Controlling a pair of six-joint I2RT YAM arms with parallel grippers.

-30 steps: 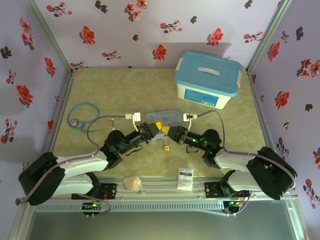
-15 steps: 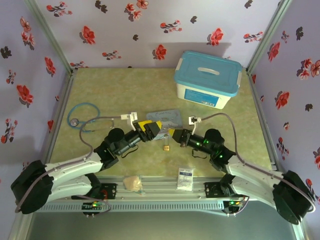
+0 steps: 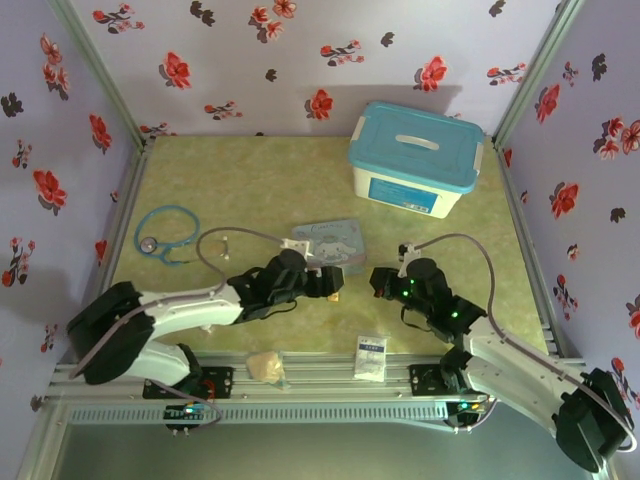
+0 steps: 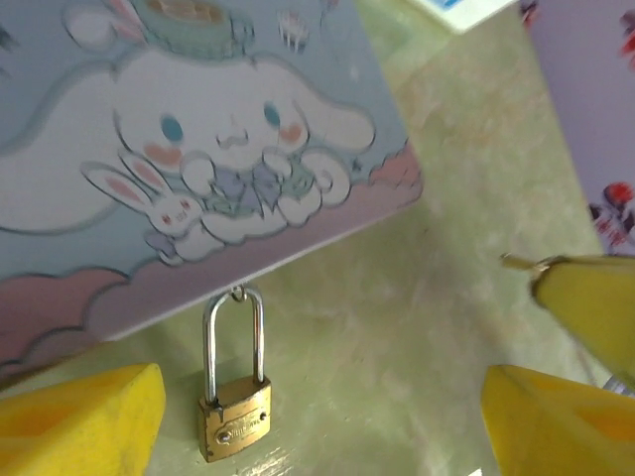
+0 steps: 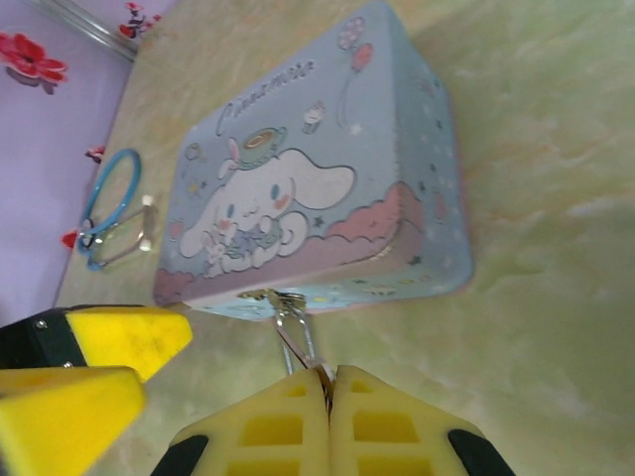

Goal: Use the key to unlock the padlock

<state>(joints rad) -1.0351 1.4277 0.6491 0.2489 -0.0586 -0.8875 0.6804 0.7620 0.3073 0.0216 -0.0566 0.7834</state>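
Straddles padlock [image 4: 235,421] with left gripper [image 4: 317,421] jaws apart; clamps key [image 4: 518,263] in right gripper [image 5: 328,382], jaws together. Risks swinging the padlock aside against the tin [image 4: 198,149] when closing, misaligning keyhole.

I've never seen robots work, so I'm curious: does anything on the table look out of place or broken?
Nothing looks broken or spilled. The white sachet lies partly over the near metal rail, and the cartoon tin sits askew.

Your left gripper [image 4: 322,416] is wide open, your right gripper [image 5: 327,382] is pinched shut, and both point in toward each other.
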